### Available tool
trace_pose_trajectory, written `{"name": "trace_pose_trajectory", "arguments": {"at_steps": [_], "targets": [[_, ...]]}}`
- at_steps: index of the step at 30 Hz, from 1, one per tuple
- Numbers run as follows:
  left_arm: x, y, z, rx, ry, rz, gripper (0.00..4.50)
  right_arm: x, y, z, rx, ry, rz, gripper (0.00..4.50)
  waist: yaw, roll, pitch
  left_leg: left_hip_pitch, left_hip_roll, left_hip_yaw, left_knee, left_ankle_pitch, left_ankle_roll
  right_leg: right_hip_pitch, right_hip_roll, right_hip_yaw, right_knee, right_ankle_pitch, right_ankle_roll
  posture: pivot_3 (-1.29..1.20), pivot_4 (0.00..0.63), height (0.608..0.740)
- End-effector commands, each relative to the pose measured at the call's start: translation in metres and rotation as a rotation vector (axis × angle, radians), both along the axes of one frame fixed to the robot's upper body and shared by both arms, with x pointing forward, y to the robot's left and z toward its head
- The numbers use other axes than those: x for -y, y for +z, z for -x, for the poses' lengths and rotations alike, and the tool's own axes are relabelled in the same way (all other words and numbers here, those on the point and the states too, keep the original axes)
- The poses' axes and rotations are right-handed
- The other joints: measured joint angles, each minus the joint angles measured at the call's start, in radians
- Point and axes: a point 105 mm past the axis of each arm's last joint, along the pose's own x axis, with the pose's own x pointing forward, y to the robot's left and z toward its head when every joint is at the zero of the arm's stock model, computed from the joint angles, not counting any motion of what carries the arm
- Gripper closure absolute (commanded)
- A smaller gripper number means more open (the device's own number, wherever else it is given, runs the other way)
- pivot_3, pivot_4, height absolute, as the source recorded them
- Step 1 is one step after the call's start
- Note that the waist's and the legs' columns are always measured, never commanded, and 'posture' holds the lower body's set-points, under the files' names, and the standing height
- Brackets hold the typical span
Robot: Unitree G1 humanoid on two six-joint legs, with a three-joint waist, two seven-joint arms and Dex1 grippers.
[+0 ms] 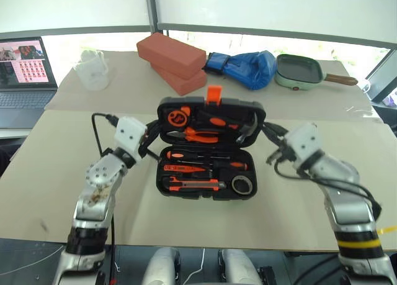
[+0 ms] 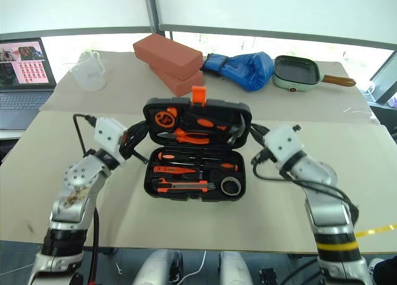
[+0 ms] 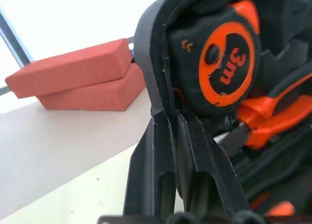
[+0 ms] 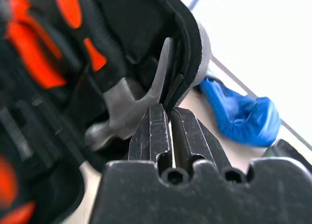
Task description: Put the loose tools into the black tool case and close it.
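Now | 1 black tool case (image 1: 208, 192) half-open | L gripper (image 3: 168, 124) + R gripper (image 4: 170, 109) clamped on lid edges | 2 bricks (image 1: 172, 61)

Both arms reach forward and inward, elbows bent, wrists roughly level. The left gripper (image 1: 151, 140) points forward and to the right, its two black fingers (image 3: 153, 175) pressed together at the tips. The right gripper (image 1: 268, 134) points forward and to the left, mirroring it, its fingers (image 4: 152, 136) likewise drawn close, a thin slit between them.
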Motion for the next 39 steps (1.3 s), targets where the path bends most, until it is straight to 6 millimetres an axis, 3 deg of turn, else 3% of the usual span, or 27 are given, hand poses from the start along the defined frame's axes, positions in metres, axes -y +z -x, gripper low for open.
{"name": "trace_pose_trajectory", "arguments": {"at_steps": [1,2,5,9,12,17,20,23,25,28,30,32,37,39], "targets": [[-0.017,-0.002,0.008,-0.006,0.085,0.001,4.50,-0.008,-0.020,0.017,0.001,0.075,0.099,4.48,-0.003,0.000,0.000,0.001,0.000,0.001,0.000,0.000,0.000,0.001,0.000,0.001,0.000,0.000,0.000,0.00,0.150,0.738],[-0.018,-0.005,0.012,-0.017,0.091,0.010,4.14,-0.008,-0.023,0.021,-0.001,0.079,0.101,4.50,-0.003,0.000,0.000,0.002,0.001,0.001,0.000,0.000,-0.001,0.001,0.000,0.001,0.001,0.000,-0.001,0.00,0.150,0.738],[-0.020,-0.010,0.026,-0.045,0.105,0.017,3.17,-0.007,-0.029,0.035,-0.014,0.103,0.119,3.49,-0.003,0.000,0.000,0.014,0.002,0.001,-0.001,0.000,-0.001,0.013,0.001,0.001,-0.001,-0.001,-0.002,0.00,0.150,0.738],[-0.031,0.001,0.045,-0.127,0.096,0.085,1.69,0.005,-0.017,0.052,-0.056,0.102,0.115,2.06,-0.001,0.000,0.001,0.012,0.002,0.001,-0.001,0.000,-0.001,0.011,0.000,0.001,0.000,-0.002,-0.002,0.00,0.150,0.738],[-0.046,0.013,0.058,-0.279,0.031,0.171,0.73,0.009,-0.014,0.070,-0.228,0.167,0.070,1.80,0.002,-0.001,0.001,0.011,0.003,0.000,0.001,0.000,-0.001,0.010,0.000,0.000,0.001,-0.002,-0.002,0.00,0.150,0.738],[-0.078,0.009,0.073,-0.526,0.009,0.230,0.73,-0.001,-0.026,0.101,-0.454,0.320,0.081,1.80,0.002,-0.001,0.001,0.015,0.003,-0.001,-0.001,0.000,-0.001,0.014,0.000,-0.002,0.000,-0.003,-0.003,0.00,0.150,0.738],[-0.091,0.002,0.059,-0.551,0.032,0.182,0.73,-0.008,-0.038,0.112,-0.561,0.377,0.085,1.80,0.002,-0.001,0.001,0.016,0.003,0.000,-0.001,0.000,-0.002,0.014,0.000,-0.002,0.001,-0.005,-0.004,0.00,0.150,0.738],[-0.096,-0.001,0.034,-0.533,0.027,0.127,0.73,-0.018,-0.046,0.122,-0.631,0.434,0.101,1.80,0.014,-0.001,0.001,0.016,0.002,0.000,-0.001,0.000,-0.002,0.014,0.000,-0.002,0.001,-0.007,-0.004,0.00,0.150,0.738],[-0.091,-0.005,0.014,-0.525,-0.021,0.038,0.57,-0.021,-0.051,0.121,-0.658,0.445,0.116,2.31,0.025,-0.003,0.002,0.015,0.001,0.001,-0.001,0.000,-0.002,0.013,0.000,-0.002,0.000,-0.007,-0.004,0.00,0.150,0.738],[-0.080,-0.003,-0.013,-0.482,-0.094,-0.064,1.13,-0.024,-0.058,0.118,-0.679,0.459,0.136,3.16,0.026,-0.004,0.002,0.013,0.000,0.001,0.000,0.000,-0.002,0.012,0.000,-0.002,0.000,-0.007,-0.004,0.00,0.150,0.738],[-0.071,-0.004,-0.029,-0.470,-0.146,-0.133,2.02,-0.026,-0.062,0.114,-0.686,0.467,0.147,3.95,0.026,-0.005,0.001,0.012,0.000,0.001,0.000,0.000,-0.001,0.012,0.000,-0.002,-0.001,-0.006,-0.003,0.00,0.150,0.738],[-0.061,-0.003,-0.042,-0.457,-0.199,-0.188,2.60,-0.027,-0.066,0.109,-0.688,0.463,0.148,4.48,0.027,-0.005,0.002,0.010,-0.001,0.001,0.001,0.000,-0.002,0.011,0.001,-0.002,-0.001,-0.006,-0.003,0.00,0.150,0.738],[-0.024,-0.003,-0.073,-0.409,-0.311,-0.310,4.36,-0.030,-0.076,0.096,-0.673,0.458,0.157,4.50,0.027,-0.006,0.002,0.008,-0.002,0.002,0.002,0.000,-0.001,0.011,0.001,-0.003,-0.001,-0.006,-0.002,0.00,0.150,0.738],[-0.013,-0.006,-0.082,-0.399,-0.328,-0.353,4.45,-0.032,-0.079,0.090,-0.667,0.448,0.153,4.50,0.026,-0.006,0.002,0.007,-0.002,0.003,0.002,0.000,-0.001,0.011,0.001,-0.004,-0.002,-0.005,-0.002,0.00,0.150,0.738]]}}
